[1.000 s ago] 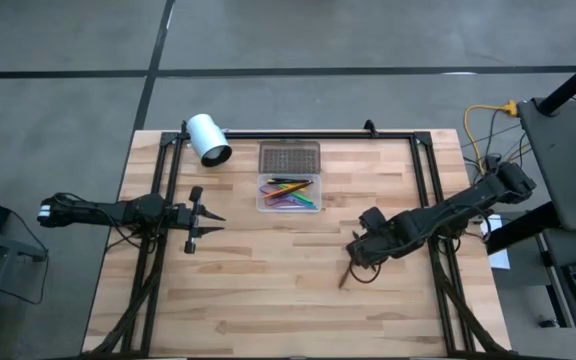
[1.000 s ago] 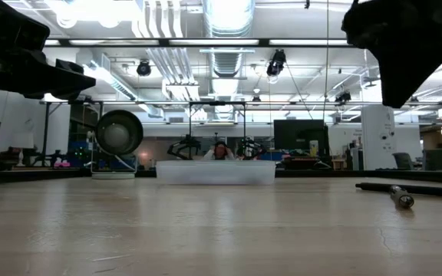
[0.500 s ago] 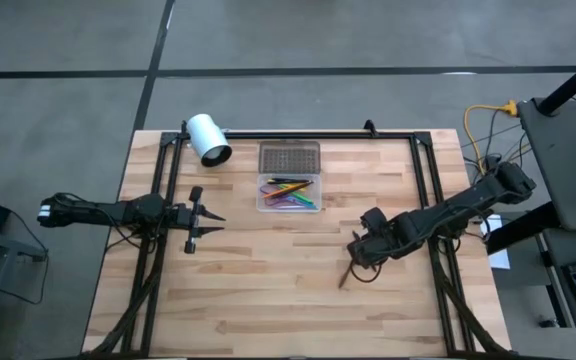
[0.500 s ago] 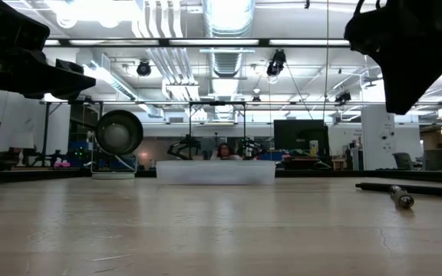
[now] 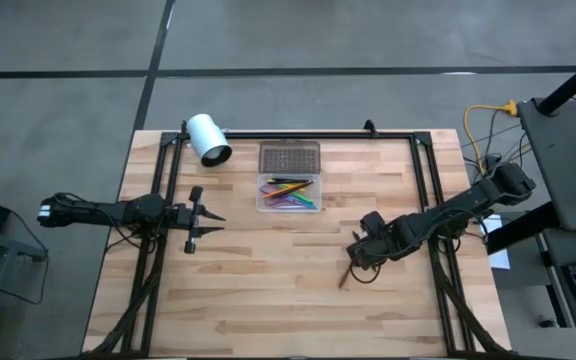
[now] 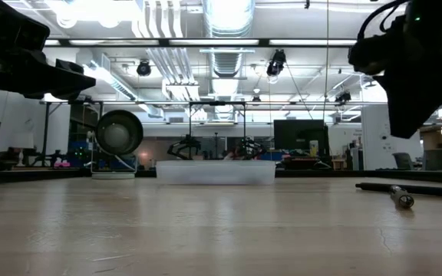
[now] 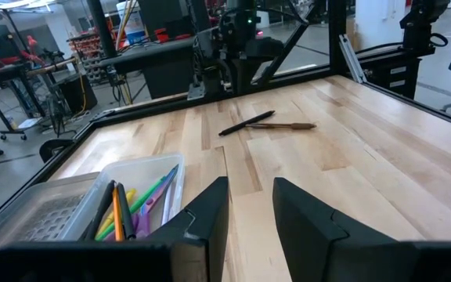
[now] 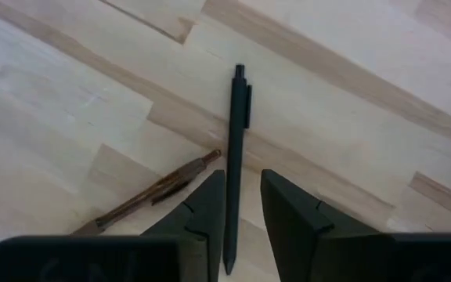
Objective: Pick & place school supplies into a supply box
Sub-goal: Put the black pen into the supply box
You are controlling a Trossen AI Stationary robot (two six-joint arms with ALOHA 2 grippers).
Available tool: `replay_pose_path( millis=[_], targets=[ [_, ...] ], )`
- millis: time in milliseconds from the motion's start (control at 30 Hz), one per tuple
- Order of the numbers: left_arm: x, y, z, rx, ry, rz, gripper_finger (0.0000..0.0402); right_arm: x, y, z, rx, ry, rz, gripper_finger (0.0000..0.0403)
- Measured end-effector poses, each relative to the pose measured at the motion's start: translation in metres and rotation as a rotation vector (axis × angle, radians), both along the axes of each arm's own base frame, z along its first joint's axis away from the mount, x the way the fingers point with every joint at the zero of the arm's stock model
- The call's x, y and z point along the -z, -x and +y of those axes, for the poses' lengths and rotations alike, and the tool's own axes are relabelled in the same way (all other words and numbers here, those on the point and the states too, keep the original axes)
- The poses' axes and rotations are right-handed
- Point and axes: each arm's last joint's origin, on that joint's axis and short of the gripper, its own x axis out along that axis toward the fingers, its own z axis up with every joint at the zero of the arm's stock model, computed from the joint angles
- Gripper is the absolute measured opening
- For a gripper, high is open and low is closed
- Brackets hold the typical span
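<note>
Hovering over the table [image 5: 268, 290], right gripper [image 8: 239, 205] with fingers parted, slim black pen [image 8: 235, 157] lying between them, brown pencil [image 8: 151, 193] just beside, clear box [image 5: 289, 193] of coloured pens well ahead, left gripper [image 7: 249, 207] parted.

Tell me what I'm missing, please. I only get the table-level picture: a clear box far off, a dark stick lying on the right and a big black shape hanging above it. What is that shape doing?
Observer: It is the right gripper, open, with a black pen lined up in the gap between its fingers.
Operator: Only one stick there?
Observer: Two. A brown pen lies beside the black one, at an angle.
Operator: Is the box empty?
Observer: No. The supply box already holds several coloured pens, and its lid lies just behind it.
Operator: And the other arm?
Observer: The left gripper waits open at the table's left.
</note>
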Motion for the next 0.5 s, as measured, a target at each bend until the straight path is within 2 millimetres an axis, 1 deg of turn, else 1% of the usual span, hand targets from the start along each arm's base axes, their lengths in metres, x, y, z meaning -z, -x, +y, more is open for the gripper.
replay_pose_path(
  millis=[267, 400, 500],
  targets=[
    [0.000, 0.000, 0.000, 0.000, 0.000, 0.000, 0.0086, 0.009, -0.001, 0.003, -0.006, -0.051, 0.035, 0.0087],
    [0.000, 0.000, 0.000, 0.001, 0.000, -0.001, 0.0086, 0.023, -0.005, 0.006, -0.014, -0.090, 0.114, 0.0081],
    [0.000, 0.000, 0.000, 0.000, 0.000, -0.001, 0.0086, 0.034, -0.008, 0.009, -0.069, -0.108, 0.183, 0.0076]
  ],
)
